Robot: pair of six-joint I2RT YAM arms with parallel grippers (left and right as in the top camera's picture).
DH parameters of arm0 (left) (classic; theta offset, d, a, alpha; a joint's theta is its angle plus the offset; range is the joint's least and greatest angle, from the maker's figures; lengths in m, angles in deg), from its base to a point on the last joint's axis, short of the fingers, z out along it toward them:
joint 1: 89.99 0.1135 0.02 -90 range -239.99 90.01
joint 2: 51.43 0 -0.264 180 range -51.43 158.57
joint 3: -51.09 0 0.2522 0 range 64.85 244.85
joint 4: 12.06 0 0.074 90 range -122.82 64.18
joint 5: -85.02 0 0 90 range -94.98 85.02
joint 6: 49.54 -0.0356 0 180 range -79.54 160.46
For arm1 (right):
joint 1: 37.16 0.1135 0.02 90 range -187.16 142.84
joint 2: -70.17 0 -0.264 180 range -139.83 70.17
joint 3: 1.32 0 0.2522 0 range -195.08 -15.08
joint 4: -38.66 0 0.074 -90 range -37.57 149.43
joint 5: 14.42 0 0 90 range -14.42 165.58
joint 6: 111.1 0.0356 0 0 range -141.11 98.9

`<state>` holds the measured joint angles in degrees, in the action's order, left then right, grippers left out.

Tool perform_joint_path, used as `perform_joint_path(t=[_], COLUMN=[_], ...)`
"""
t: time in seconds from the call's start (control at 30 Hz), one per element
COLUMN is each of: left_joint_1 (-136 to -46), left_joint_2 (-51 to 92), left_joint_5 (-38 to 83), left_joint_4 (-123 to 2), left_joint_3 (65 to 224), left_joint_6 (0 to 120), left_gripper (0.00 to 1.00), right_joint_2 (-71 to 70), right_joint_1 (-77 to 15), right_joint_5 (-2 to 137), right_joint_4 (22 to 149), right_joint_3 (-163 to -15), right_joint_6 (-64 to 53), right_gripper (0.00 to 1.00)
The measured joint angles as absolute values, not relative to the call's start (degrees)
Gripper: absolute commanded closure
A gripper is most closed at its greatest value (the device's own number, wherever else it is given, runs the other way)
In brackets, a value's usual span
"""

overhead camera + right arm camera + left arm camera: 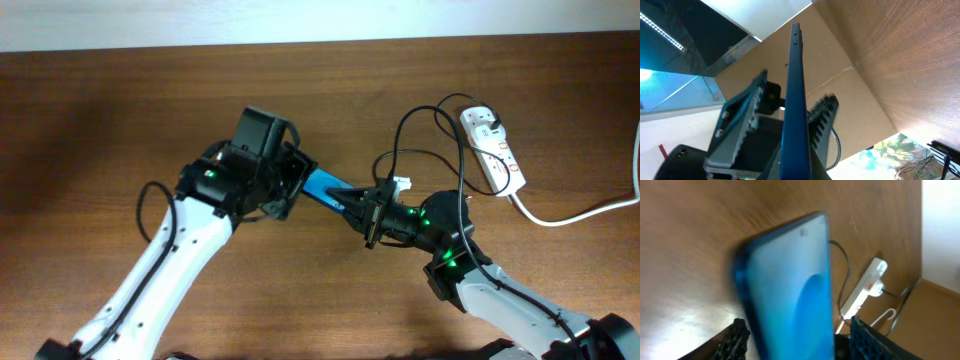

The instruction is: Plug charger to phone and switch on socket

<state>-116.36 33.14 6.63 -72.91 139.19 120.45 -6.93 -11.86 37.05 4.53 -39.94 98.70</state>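
Note:
The phone (pixel 326 189), blue and lit, is held off the table between my two grippers. My left gripper (pixel 287 187) is open around its far end. In the left wrist view the blurred phone screen (pixel 790 295) fills the space between the fingers of the left gripper (pixel 800 342). My right gripper (pixel 362 212) is shut on the near end, where the phone (pixel 795 100) shows edge-on between the fingers of the right gripper (pixel 797 170). The black charger cable (pixel 398 140) loops from the socket (pixel 492 150) to the right gripper. Its plug tip is hidden.
The socket's thick white cord (pixel 580 212) runs off the right edge. A small white tag (pixel 400 184) lies by the right gripper. The socket (pixel 865 287) and the cable (pixel 844 270) also show in the left wrist view. A cardboard wall (pixel 850 95) stands beyond the table.

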Motion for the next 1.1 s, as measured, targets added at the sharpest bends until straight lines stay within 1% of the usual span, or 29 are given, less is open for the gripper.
perform_joint_path(t=[0.1,0.2,0.23,0.3,0.53,0.63,0.7,0.87,0.9,1.0,1.03,1.1], left_joint_1=[-117.4,-117.5,-117.5,-117.5,-117.5,-117.4,-117.2,-117.1,-117.0,-116.9,-116.9,-116.9], left_joint_2=[34.4,34.5,34.5,34.5,34.5,34.5,34.5,34.5,34.5,34.6,34.8,35.0], left_joint_5=[6.7,6.8,6.7,6.7,6.6,7.2,8.0,8.6,8.8,9.9,10.5,11.0], left_joint_4=[-70.1,-70.1,-70.1,-69.6,-67.8,-64.9,-62.3,-61.0,-60.4,-57.2,-56.0,-54.7], left_joint_3=[139.2,139.1,139.1,139.0,138.8,138.6,138.2,138.2,138.1,137.9,137.8,137.8], left_joint_6=[121.7,124.2,125.5,126.6,130.7,133.1,133.8,134.4,134.6,136.1,137.1,136.9], left_gripper=[0.57,0.74,0.75,0.80,0.87,0.99,1.00,1.00,1.00,1.00,1.00,0.89], right_joint_2=[-6.9,-6.9,-6.9,-6.9,-6.9,-6.9,-6.8,-6.6,-6.5,-6.3,-6.3,-6.3], right_joint_1=[-11.9,-11.9,-11.9,-11.9,-12.4,-12.8,-13.1,-13.1,-13.2,-13.3,-13.4,-13.5], right_joint_5=[37.2,37.7,38.0,38.7,39.6,40.8,41.8,42.8,43.2,45.0,45.4,46.1], right_joint_4=[4.5,4.4,4.3,4.4,4.4,4.3,4.1,4.0,3.9,3.2,3.1,3.1], right_joint_3=[-40.0,-40.1,-40.1,-40.3,-40.6,-41.2,-41.4,-41.5,-41.5,-41.7,-41.8,-41.9], right_joint_6=[98.7,98.7,98.8,98.8,98.8,98.8,98.8,98.8,98.8,98.8,98.8,98.8], right_gripper=[0.96,0.96,0.96,0.96,0.96,0.96,0.96,0.94,0.91,0.87,0.87,0.87])
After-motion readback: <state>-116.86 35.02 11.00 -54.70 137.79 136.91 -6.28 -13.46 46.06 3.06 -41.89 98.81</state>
